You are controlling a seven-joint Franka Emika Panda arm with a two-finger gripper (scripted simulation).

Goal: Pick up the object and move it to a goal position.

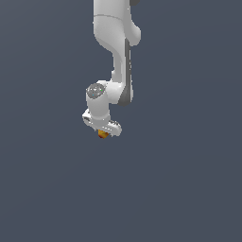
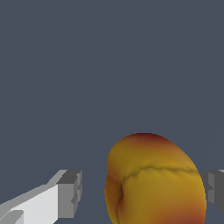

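Note:
The orange-yellow ball (image 1: 102,134) with red patches shows just under the white gripper (image 1: 102,131) in the exterior view, partly hidden by it. In the wrist view the ball (image 2: 155,181) sits between the two grey fingertips of the gripper (image 2: 143,190). One finger (image 2: 70,192) stands a small gap away from the ball. The other finger (image 2: 215,188) is at the ball's side and looks to touch it. The jaws are open around the ball.
The white arm (image 1: 116,42) comes down from the top of the exterior view. The surface all around is plain dark grey-blue, with nothing else in view.

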